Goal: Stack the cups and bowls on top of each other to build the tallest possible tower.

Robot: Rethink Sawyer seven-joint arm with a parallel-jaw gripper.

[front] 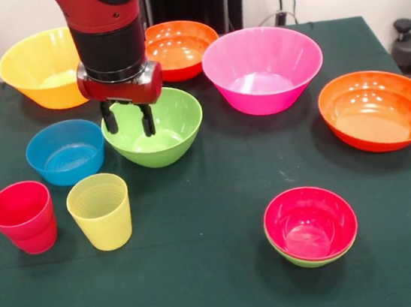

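My gripper [128, 120] is open and empty, hanging over the left part of a green bowl [168, 132] at the table's middle left. One finger [110, 120] is near the bowl's left rim and the other is over its inside. A red cup [23, 217] and a translucent yellow cup [101, 211] stand upright at the near left. The tower [310, 227] at the near right is a red bowl nested in a small light-green bowl whose rim [304, 261] shows below it. A blue bowl [65, 151] sits left of the green one.
A yellow-orange bowl [35, 70] is at the far left, an orange bowl [180, 47] is behind the gripper, a large pink bowl [263, 70] is at the far middle, and another orange bowl [378, 109] is at the right. All stand on a dark green cloth [206, 274].
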